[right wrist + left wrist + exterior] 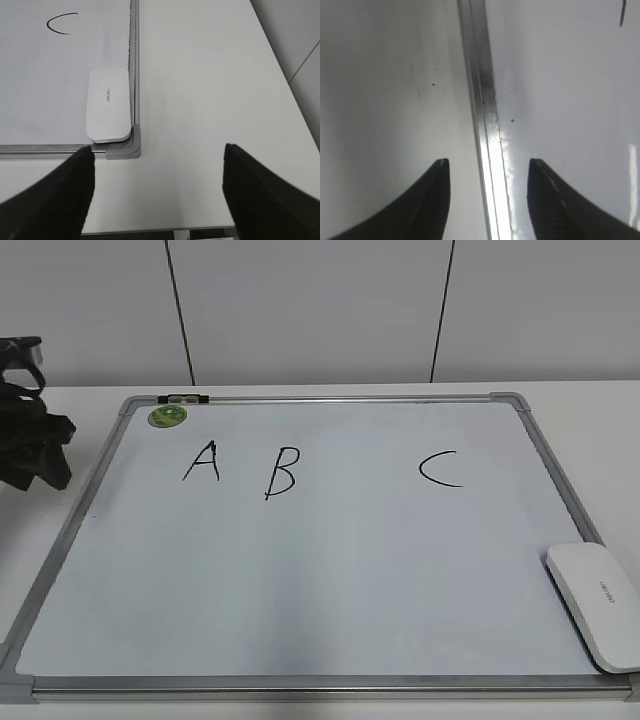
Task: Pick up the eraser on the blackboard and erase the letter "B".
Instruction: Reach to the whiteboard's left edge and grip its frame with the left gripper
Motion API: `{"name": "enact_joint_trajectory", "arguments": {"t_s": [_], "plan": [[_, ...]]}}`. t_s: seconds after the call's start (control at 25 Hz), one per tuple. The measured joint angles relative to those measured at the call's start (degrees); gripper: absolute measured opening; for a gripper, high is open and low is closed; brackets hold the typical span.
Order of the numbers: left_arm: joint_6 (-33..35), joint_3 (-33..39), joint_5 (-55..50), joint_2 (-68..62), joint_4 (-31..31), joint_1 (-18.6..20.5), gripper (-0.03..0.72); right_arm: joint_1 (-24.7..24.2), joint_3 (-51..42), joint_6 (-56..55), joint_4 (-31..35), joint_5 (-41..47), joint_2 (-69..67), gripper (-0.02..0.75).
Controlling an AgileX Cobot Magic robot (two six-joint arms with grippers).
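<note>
The blackboard [330, 580] is a white board in a silver frame, lying flat on the table. It bears a black "A" [202, 462], the letter "B" [281, 472] and a "C" [440, 469]. The white eraser [596, 603] lies at its front right corner; it also shows in the right wrist view [108, 105]. My right gripper [159, 150] is open and empty over bare table, to the right of that corner. My left gripper [489, 162] is open and empty, straddling the board's left frame rail [485, 115].
A round green magnet [167, 416] and a small clip [184, 399] sit at the board's top left. The left arm's dark body [28, 435] is at the left edge. The table's front edge [150, 231] lies just below my right gripper. A wall stands behind.
</note>
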State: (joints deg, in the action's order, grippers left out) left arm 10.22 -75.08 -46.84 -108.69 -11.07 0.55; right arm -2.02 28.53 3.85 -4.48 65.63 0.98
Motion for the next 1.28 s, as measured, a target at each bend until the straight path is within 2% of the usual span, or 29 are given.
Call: {"name": "enact_joint_trajectory", "arguments": {"t_s": [0.32,0.52,0.72,1.28], "plan": [[0.2,-10.1,-4.5,-9.7,-0.5,0.0,0.309,0.0,0.0,0.0,0.0,0.0,0.0,0.592],[0.2,-13.0,-5.8,-13.0,-0.7,0.0,0.292,0.0,0.0,0.0,0.0,0.0,0.0,0.592],[0.2,-14.4,-6.9,-15.3,-1.0,0.5,0.258,0.0,0.0,0.0,0.0,0.0,0.0,0.592],[0.2,-14.6,-6.7,-16.9,-1.1,0.5,0.243,0.0,0.0,0.0,0.0,0.0,0.0,0.592]]}}
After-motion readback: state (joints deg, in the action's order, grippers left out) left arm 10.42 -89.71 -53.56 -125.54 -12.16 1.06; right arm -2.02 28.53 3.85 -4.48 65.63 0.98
